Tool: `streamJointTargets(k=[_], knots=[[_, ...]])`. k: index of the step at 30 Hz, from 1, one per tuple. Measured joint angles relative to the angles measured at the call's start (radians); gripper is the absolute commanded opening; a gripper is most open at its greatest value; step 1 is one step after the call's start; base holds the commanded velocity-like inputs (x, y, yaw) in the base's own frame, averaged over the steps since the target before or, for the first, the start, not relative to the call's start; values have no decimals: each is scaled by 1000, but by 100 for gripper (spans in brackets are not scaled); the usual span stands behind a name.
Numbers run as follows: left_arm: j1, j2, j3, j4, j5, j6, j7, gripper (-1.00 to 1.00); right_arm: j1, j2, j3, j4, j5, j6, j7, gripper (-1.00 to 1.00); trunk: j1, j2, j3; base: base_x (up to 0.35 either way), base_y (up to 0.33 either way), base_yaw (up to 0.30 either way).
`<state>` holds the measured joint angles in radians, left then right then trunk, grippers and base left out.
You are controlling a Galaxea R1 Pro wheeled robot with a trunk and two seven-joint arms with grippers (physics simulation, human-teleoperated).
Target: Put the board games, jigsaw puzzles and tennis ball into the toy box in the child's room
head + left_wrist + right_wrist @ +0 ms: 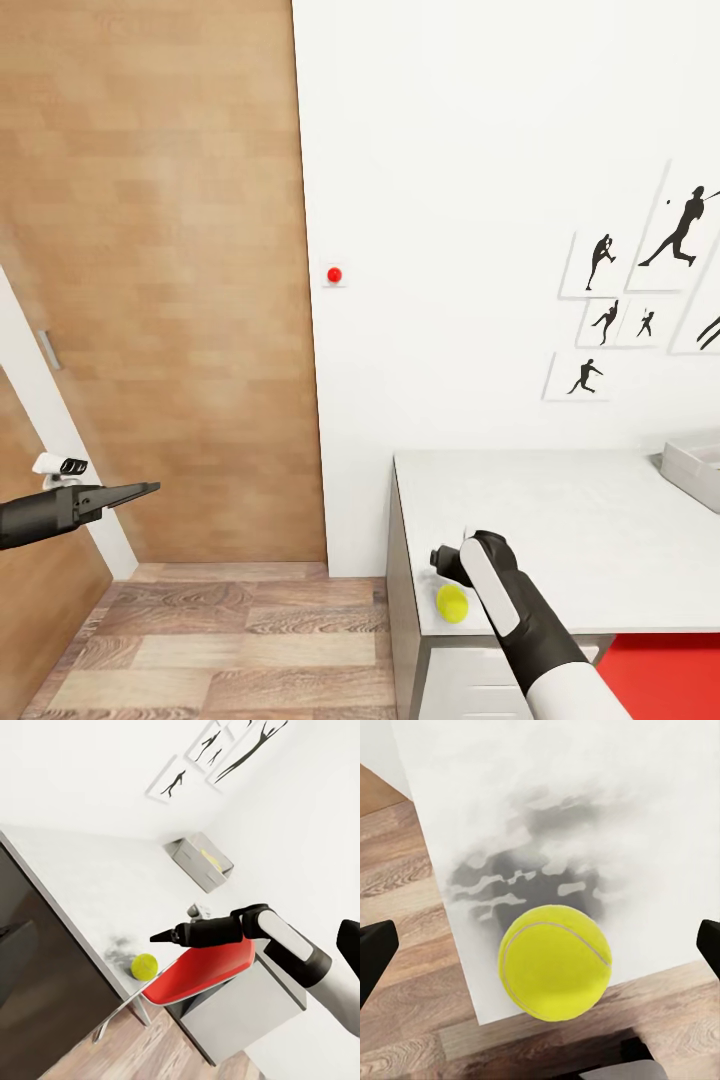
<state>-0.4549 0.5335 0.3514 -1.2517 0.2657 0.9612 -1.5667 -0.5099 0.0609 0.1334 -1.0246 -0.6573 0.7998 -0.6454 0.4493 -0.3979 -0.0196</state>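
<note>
Your right end effector hangs right over the ball, fingers spread wide to either side and holding nothing. The ball sits at the very front corner of the surface, just beside the edge, with floor below. So come straight down, keep it centred between the fingers, and close gently; a nudge here could, I'd judge, roll it off. Your left end effector hovers well off to the side over the floor, and whether it's parted I can't tell. The toy box waits at the far end of the surface, something yellowish inside, too small to name.
</note>
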Motion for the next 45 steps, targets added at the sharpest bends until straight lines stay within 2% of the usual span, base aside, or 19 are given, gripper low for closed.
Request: streamJointTargets(k=[18, 45], knots=[[0, 0, 0, 0, -1, -1, 0, 100, 0, -1, 2, -8, -1, 0, 2, 100, 0, 0, -3, 0, 0, 0], [0, 0, 0, 0, -1, -1, 0, 100, 0, -1, 3, -1, -1, 1, 5, 100, 0, 0, -45, 0, 0, 0]])
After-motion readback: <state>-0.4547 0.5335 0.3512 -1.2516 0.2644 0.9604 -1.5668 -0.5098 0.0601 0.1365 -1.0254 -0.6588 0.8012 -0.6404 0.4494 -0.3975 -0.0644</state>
